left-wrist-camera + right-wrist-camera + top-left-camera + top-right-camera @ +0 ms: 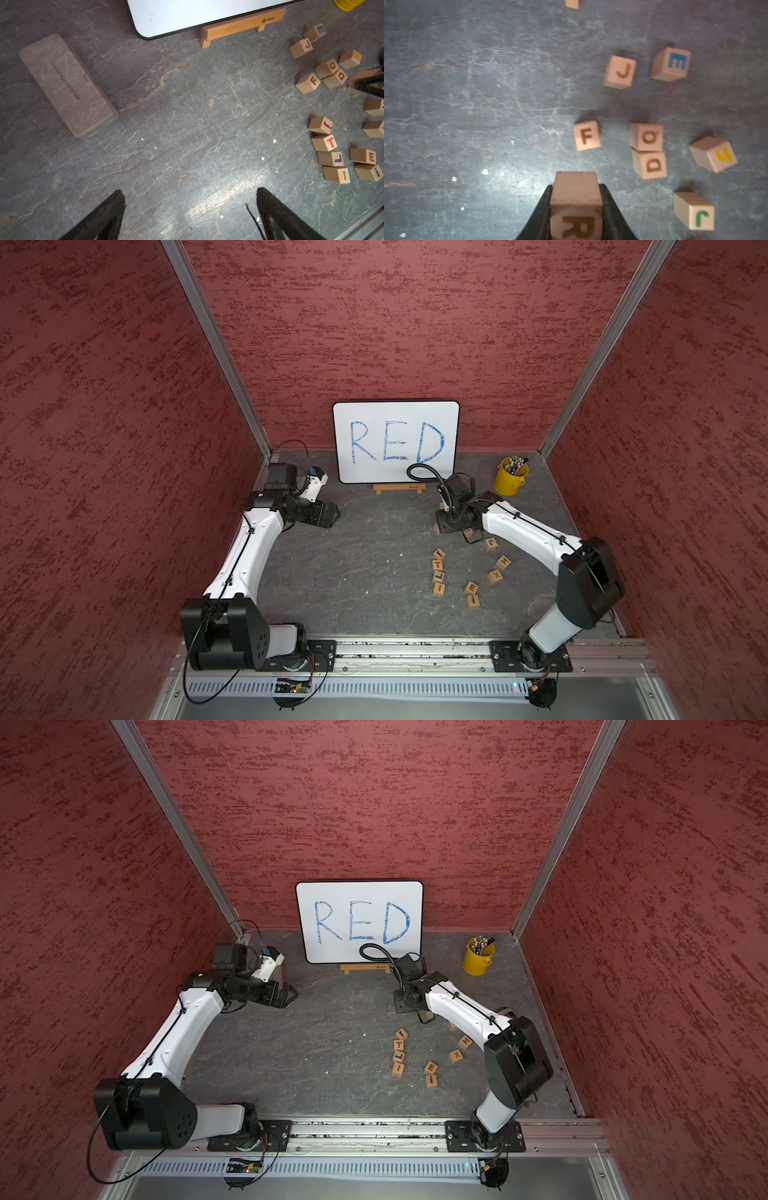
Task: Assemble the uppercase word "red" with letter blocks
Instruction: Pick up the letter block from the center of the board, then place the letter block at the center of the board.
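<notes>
Pinching the R block (577,224) in the right gripper (576,187) near the D block (651,164) and F block (587,135), we should hold its letter upward and carry it to open tabletop (467,104), leaving room alongside for the E block (362,156). Our left gripper (191,199) hangs spread and empty.

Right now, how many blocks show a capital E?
2: an orange-brown E block beside the i block; a blue E block by the J block, toward the whiteboard. The right arm may hide others.

Light-wood cubes, orange-brown capitals. R block (576,207): pinched in the right gripper (576,185). D block (651,164): resting near it, letter up. E block (471,587): well apart, letter up.
</notes>
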Robot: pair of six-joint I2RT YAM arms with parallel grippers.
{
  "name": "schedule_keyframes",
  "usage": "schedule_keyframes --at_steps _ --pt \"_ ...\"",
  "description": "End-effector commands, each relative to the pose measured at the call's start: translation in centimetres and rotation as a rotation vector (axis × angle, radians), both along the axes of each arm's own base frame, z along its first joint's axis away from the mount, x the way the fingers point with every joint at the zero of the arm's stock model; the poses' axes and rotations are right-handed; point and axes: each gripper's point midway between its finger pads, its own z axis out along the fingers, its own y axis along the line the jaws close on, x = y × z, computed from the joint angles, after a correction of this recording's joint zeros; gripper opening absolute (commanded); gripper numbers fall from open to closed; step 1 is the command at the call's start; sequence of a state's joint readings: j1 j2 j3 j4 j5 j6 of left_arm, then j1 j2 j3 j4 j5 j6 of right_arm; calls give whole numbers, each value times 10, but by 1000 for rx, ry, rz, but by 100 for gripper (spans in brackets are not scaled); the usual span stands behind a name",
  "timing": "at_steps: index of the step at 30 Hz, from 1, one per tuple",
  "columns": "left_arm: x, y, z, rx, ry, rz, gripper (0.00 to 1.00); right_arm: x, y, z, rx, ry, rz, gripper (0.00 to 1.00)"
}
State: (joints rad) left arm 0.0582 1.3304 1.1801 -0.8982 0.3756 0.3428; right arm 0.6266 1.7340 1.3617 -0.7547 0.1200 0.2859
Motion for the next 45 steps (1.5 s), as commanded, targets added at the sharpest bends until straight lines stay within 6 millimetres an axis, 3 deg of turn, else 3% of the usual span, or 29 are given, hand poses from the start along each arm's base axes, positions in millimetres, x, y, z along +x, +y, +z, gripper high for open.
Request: schedule_keyframes --at_steps 1,6,9,18,28,37,45 --pt "-12 2 15 -43 -27 -31 99 4 31 -3 -40 9 100 14" --pt "-29 15 30 -124 -35 -38 100 6 94 -18 -25 30 244 14" --pt "-36 22 34 -116 -47 -36 99 6 118 -31 -50 46 297 15" --pt "-49 29 40 -128 -66 -33 100 4 164 -58 -61 77 383 18" --pt "-52 34 46 -160 -83 -21 99 3 174 -78 -73 91 400 23" --pt "-49 33 51 -170 -88 -23 100 4 175 -81 -76 81 404 32" --pt "-49 28 47 -185 -67 -36 99 5 177 -86 -73 83 413 34"
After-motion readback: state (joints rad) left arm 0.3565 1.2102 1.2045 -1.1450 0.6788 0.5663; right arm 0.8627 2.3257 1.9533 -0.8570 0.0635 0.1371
